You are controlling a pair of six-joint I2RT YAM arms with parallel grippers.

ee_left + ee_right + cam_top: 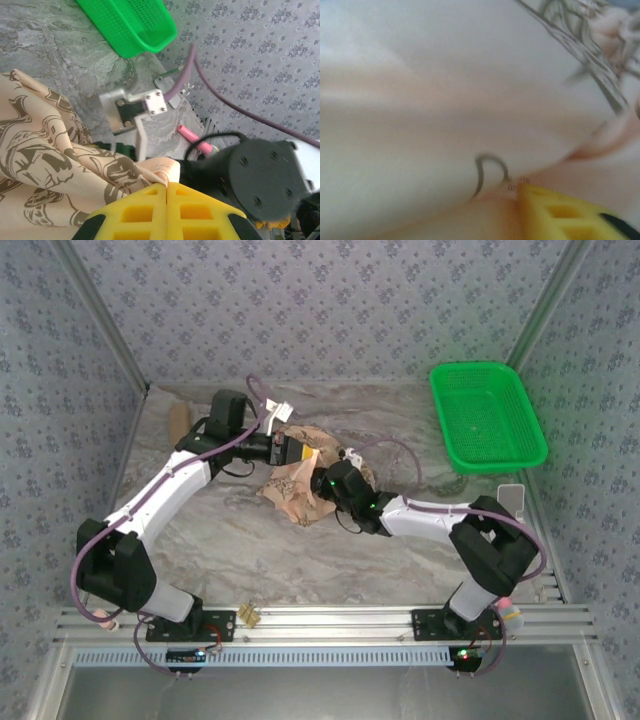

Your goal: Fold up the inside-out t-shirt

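Observation:
The inside-out t-shirt (298, 488) lies crumpled at the table's middle, tan with dark brown prints. My left gripper (300, 452) reaches it from the back left. In the left wrist view its yellow fingers (145, 210) are pressed together, and the left gripper (166, 185) is shut on a pale fold of the t-shirt (50, 150). My right gripper (335, 480) is pushed into the heap from the right. Pale cloth of the t-shirt (445, 90) drapes over the right gripper (489, 199). One yellow finger (560, 212) shows, and the other is hidden under the cloth.
A green plastic basket (487, 416) stands at the back right, also seen as the basket (135, 25) in the left wrist view. A brown piece (179, 422) lies at the back left. A white bracket (132, 107) and a pink pen (195, 140) sit near the right arm's base.

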